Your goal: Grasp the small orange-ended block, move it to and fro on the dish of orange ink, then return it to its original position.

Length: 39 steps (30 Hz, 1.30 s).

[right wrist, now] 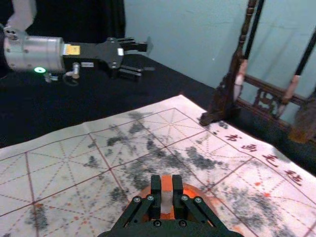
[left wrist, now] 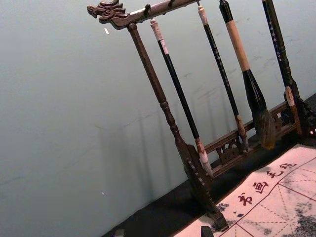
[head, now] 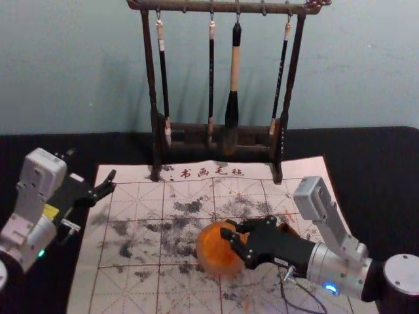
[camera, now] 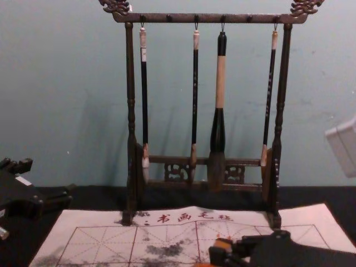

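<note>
The right gripper (head: 235,238) is above the dish of orange ink (head: 213,254), its 2 jaws pinching the small orange-ended block (right wrist: 166,200); whether the block touches the ink, I can't quite tell. The left gripper (head: 93,204) is parked near the left edge of the mat (head: 134,175), jaws spread. Behind, 4 brushes (head: 164,85) hang from the rack (head: 222,6).
</note>
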Available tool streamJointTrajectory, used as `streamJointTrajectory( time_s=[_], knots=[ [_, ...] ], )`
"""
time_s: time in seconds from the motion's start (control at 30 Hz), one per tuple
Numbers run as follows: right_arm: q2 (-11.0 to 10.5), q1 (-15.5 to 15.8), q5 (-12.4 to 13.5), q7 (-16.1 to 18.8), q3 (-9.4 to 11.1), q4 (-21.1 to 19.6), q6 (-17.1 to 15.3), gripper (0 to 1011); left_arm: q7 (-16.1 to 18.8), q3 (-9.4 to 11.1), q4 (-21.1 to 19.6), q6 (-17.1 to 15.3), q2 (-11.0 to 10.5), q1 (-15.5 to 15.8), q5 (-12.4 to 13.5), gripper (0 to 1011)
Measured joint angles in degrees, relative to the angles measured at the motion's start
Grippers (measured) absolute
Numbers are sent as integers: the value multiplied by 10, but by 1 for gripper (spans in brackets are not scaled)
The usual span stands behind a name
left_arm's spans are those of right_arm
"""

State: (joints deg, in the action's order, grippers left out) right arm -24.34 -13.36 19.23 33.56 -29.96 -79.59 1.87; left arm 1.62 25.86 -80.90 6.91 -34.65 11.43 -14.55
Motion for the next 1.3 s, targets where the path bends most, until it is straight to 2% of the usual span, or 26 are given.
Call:
streamJointTrajectory(
  time_s=[0.3,0.6,0.97,1.3],
  knots=[
    [3,-5,-1,8,-14,0,0,79,0,0,0,0,0,0,0,1001],
    [16,-21,-9,7,-25,19,4,79,0,0,0,0,0,0,0,1001],
    [35,-45,-16,-5,-23,49,6,79,0,0,0,0,0,0,0,1001],
    [39,-52,-16,-15,-11,64,4,79,0,0,0,0,0,0,0,1001]
  ],
)
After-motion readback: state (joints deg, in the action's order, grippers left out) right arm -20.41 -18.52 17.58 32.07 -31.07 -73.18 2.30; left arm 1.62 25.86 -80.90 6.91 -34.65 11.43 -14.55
